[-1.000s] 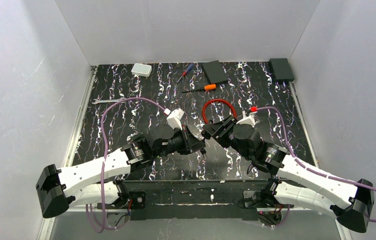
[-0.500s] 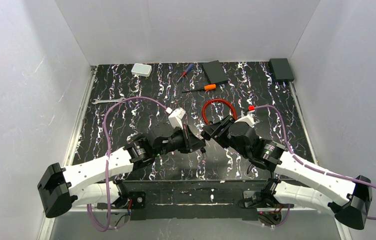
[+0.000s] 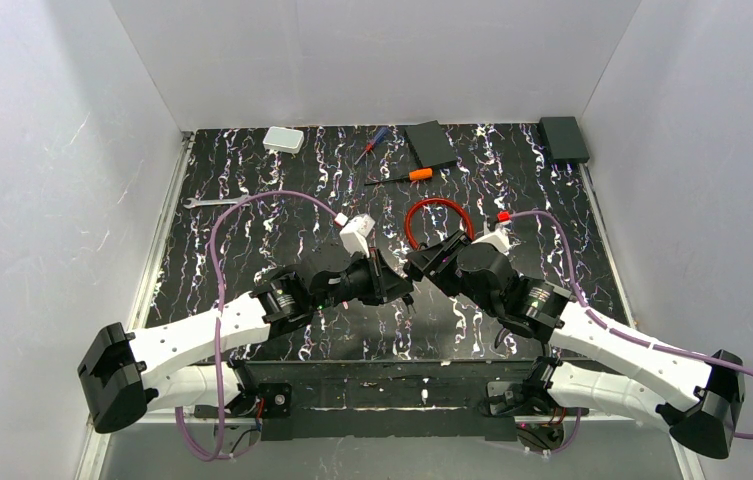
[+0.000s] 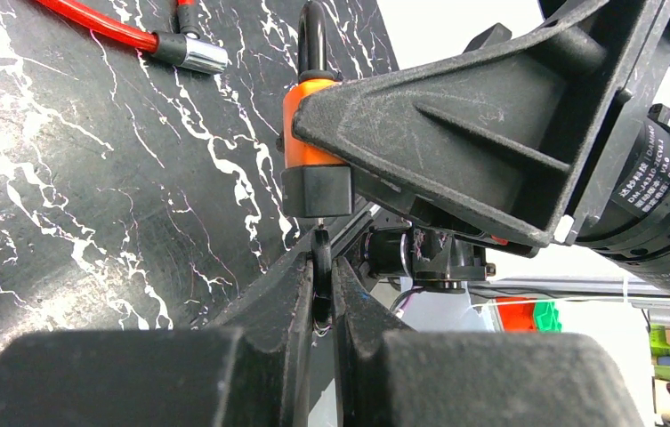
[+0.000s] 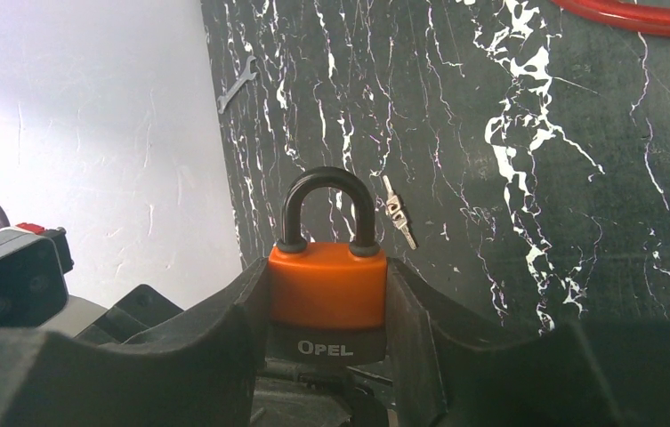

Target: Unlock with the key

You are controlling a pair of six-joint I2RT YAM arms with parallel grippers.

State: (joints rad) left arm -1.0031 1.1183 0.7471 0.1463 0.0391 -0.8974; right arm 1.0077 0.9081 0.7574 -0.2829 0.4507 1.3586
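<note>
Near centre: the left gripper (image 4: 320,271), fingers pressed together, is shown pinching the key (image 4: 320,253) by its dark head. The bit is set against the underside of the orange padlock (image 5: 326,285). The padlock body is clamped between the half-spread fingers of the right gripper (image 5: 326,311). Two loose silvery keys (image 5: 398,211) are seen on the table (image 3: 252,250). Farther off are laid the red cable (image 3: 439,215), the wrench (image 3: 214,202) and the screwdriver (image 3: 407,176).

White arm links (image 3: 202,335), black joints (image 3: 112,375), purple cables (image 3: 214,262), perhaps red connector caps (image 3: 502,216).
</note>
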